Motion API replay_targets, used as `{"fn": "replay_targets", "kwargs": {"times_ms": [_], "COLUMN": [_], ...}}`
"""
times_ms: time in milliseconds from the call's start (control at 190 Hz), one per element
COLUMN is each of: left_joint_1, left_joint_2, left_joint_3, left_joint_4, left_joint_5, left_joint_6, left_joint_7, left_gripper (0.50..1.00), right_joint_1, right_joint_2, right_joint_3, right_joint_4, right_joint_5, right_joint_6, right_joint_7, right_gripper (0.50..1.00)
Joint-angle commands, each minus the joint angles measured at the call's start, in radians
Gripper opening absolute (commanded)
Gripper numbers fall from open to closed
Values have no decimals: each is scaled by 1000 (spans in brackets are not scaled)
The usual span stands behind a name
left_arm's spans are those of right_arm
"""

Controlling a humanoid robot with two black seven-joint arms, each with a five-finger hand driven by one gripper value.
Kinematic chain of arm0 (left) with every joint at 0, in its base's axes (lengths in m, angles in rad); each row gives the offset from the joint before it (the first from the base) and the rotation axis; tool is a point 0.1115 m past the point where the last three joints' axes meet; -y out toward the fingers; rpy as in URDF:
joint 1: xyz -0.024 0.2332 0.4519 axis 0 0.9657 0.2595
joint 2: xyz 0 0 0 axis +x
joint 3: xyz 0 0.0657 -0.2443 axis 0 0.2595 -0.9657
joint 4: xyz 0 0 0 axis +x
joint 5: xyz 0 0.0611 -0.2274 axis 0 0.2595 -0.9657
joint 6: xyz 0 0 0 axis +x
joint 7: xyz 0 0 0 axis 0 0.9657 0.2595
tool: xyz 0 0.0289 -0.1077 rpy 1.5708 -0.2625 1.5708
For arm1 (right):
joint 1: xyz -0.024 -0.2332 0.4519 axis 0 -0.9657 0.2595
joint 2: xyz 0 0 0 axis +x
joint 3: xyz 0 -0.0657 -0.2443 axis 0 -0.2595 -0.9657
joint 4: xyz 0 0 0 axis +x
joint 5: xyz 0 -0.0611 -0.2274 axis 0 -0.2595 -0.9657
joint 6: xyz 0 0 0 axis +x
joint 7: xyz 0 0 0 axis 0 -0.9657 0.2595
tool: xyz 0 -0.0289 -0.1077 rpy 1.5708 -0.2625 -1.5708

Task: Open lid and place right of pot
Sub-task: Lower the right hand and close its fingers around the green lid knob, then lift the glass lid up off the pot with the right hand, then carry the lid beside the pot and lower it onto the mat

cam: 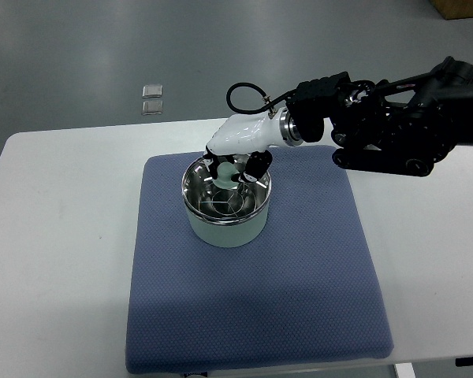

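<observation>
The white right hand reaches over the pale green steel-rimmed round pot, fingers closed on the knob of the clear glass lid seated on it. The lid looks rigid, slippery, breakable; the knob suits grasping.

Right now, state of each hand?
Left hand: not in view.
Right hand: over the round steel pot with pale green wall, fingers curled around the lid knob; firm grip cannot be confirmed.
</observation>
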Motion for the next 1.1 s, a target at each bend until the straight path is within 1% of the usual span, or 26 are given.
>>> {"fn": "replay_targets", "kwargs": {"times_ms": [0, 511, 701, 753, 759, 769, 822, 875, 880, 896, 964, 1012, 1017, 1096], "left_joint_1": [0, 0, 0, 0, 0, 0, 0, 0, 0, 0, 0, 0, 0, 0], "left_joint_2": [0, 0, 0, 0, 0, 0, 0, 0, 0, 0, 0, 0, 0, 0], "left_joint_3": [0, 0, 0, 0, 0, 0, 0, 0, 0, 0, 0, 0, 0, 0], "left_joint_4": [0, 0, 0, 0, 0, 0, 0, 0, 0, 0, 0, 0, 0, 0], "left_joint_5": [0, 0, 0, 0, 0, 0, 0, 0, 0, 0, 0, 0, 0, 0], "left_joint_6": [0, 0, 0, 0, 0, 0, 0, 0, 0, 0, 0, 0, 0, 0], "left_joint_7": [0, 0, 0, 0, 0, 0, 0, 0, 0, 0, 0, 0, 0, 0], "left_gripper": [1000, 1000, 1000, 1000, 1000, 1000, 1000, 1000, 1000, 1000, 1000, 1000, 1000, 1000], "right_joint_1": [3, 62, 81, 81, 81, 81, 76, 76, 66, 62, 55, 55, 44, 21], "right_joint_2": [-6, -50, -122, -122, -150, -156, -182, -182, -211, -225, -265, -265, -289, -323], "right_joint_3": [0, 8, 8, 8, 8, 8, 7, 7, 7, 5, 3, 3, 2, 0], "right_joint_4": [2, 46, 71, 71, 80, 81, 83, 83, 90, 94, 100, 100, 104, 104], "right_joint_5": [-1, 2, 2, 2, 0, -1, -6, -6, -12, -14, -14, -14, -21, -43], "right_joint_6": [-1, -7, -4, -4, -3, -3, -3, -3, -3, -3, -3, -3, -4, -4], "right_joint_7": [1, 13, 13, 13, 13, 13, 13, 13, 13, 15, 16, 16, 16, 16], "right_gripper": [500, 500, 500, 500, 500, 500, 500, 500, 500, 500, 500, 500, 500, 500]}}
